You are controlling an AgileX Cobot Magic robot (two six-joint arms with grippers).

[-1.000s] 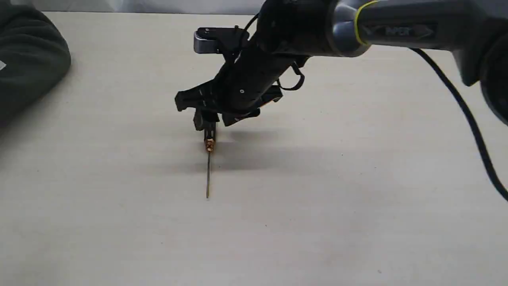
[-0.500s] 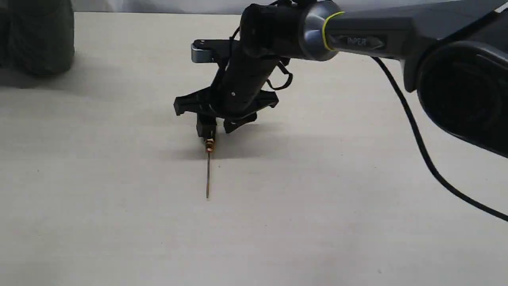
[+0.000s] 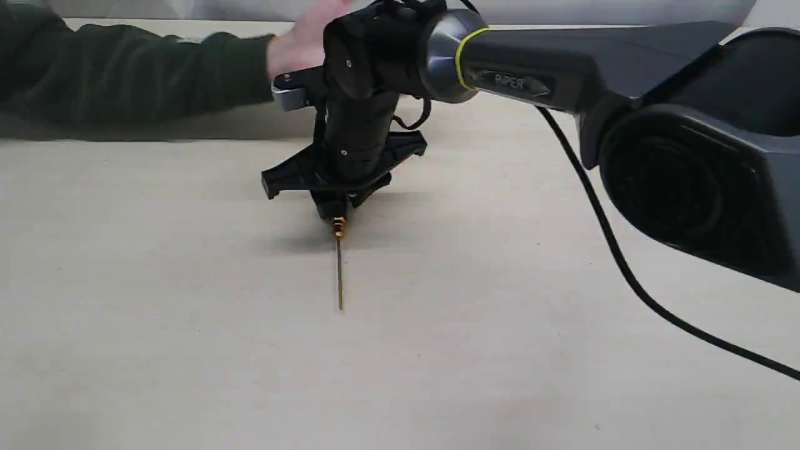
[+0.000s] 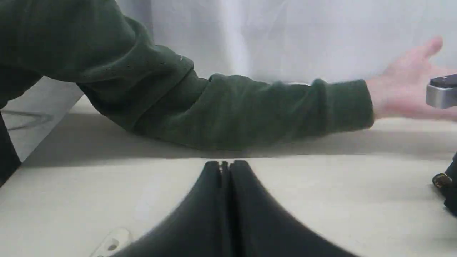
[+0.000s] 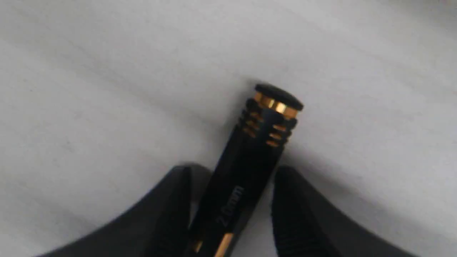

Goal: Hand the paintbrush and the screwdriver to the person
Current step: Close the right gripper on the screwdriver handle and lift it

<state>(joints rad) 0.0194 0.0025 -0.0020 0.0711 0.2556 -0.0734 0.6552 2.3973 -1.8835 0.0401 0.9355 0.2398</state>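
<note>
On worktop (image 3: 187, 350), centre: screwdriver (image 3: 339, 269), not lifted; right gripper (image 3: 334, 209) jaws straddle its handle, gap on one side, likely unclamped. Far left: person's hand (image 3: 300, 44) open, waiting. Left gripper (image 4: 224, 165) jaws together, empty. Paintbrush unseen; screwdriver handover pending.

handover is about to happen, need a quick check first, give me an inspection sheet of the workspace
surface: beige table, a few tiny dark specks
job's things: screwdriver lies flat, shaft toward the exterior camera; paintbrush not seen; person's hand open behind the right arm, green sleeve along the far side
clutter: small pale flat piece on the table, unclear what
grippers: right gripper open, fingers either side of the screwdriver handle; left gripper shut, empty
cables: black cable hangs from the right arm
surroundings: pale backdrop
</note>
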